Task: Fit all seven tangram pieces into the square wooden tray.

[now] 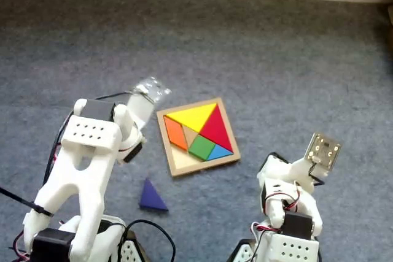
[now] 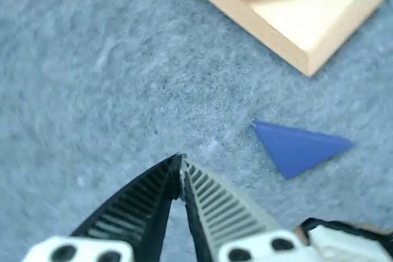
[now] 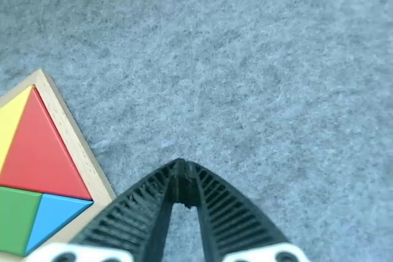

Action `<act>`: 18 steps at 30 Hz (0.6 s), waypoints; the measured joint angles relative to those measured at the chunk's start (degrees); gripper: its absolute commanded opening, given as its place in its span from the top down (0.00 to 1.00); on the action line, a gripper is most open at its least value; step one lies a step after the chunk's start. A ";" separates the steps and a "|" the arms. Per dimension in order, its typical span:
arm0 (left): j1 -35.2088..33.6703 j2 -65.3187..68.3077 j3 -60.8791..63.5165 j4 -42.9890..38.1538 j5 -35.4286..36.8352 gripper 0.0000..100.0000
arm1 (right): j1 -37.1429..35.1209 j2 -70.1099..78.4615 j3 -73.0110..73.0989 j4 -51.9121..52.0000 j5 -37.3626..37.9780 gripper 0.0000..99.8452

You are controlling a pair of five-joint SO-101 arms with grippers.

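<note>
High view showed 1 square wooden tray (image 1: 207, 167) with a raised pale rim, lying on fuzzy grey carpet (image 1: 288, 53) between the 2 arms. Inside it lay 6 flat, smooth pieces: 1 yellow triangle (image 1: 191, 116), 1 red triangle (image 1: 216, 128), 1 orange parallelogram (image 1: 175, 133), 1 green square (image 1: 201, 146), 1 light blue triangle (image 1: 220, 151) and 1 small plain wooden triangle; a pale strip of the tray's floor was bare. 1 dark blue triangle (image 2: 298, 148) lay on the carpet just beyond the left gripper (image 2: 181, 164), apart from its tips, between it and the tray's corner. That gripper's 2 ribbed fingers were pressed together, holding nothing. The right gripper (image 3: 180, 167), likewise closed and empty, hung over carpet beside the rim nearest the red triangle.
</note>
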 measured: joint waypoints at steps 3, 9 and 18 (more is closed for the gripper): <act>0.00 0.00 0.00 0.00 -15.91 0.99 | 0.00 0.00 0.00 0.00 0.00 1.00; 2.11 0.00 1.14 0.53 -28.40 0.80 | 0.00 0.00 0.00 0.00 0.00 1.00; 12.92 0.00 4.48 0.53 -29.54 0.78 | 0.00 0.00 0.00 -0.79 0.00 1.00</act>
